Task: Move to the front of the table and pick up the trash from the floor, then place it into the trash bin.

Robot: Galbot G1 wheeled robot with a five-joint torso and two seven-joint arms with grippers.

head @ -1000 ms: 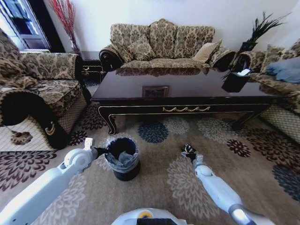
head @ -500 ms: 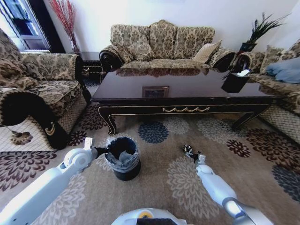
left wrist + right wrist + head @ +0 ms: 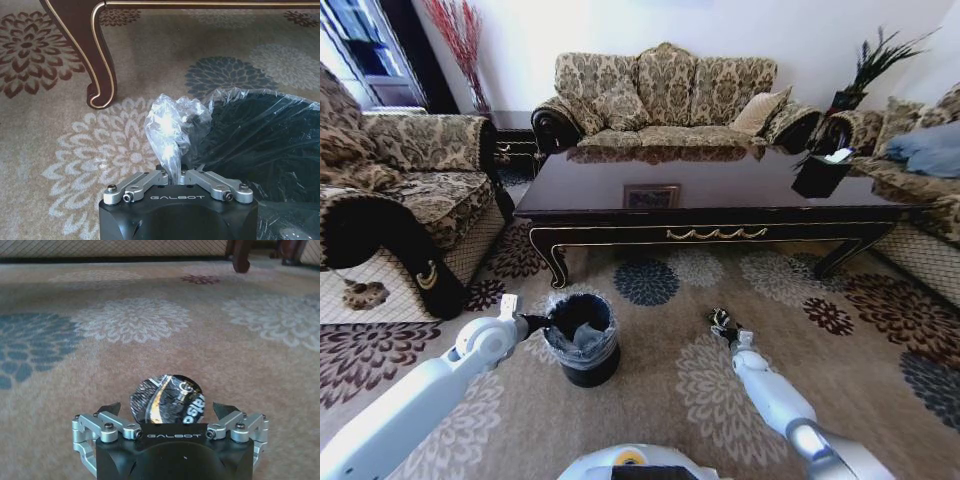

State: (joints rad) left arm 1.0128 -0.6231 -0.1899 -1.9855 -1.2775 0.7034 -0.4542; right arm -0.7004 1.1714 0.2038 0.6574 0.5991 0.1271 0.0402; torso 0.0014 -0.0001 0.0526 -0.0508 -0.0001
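**Reaching for trash on carpet**

Hovering low over the carpet (image 3: 150, 335), the right gripper (image 3: 167, 412) has its jaws spread wide on either side of a crumpled dark piece of trash (image 3: 167, 399), not clamped on it. The left gripper (image 3: 177, 175) is closed on the clear liner (image 3: 167, 125) at the bin (image 3: 582, 335) rim. The bin stands on the carpet in front of the table (image 3: 720, 190).

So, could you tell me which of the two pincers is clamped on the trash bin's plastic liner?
The left pincer, shut on the clear liner at the trash bin rim. The right pincer stands open over a dark round printed piece on the carpet.
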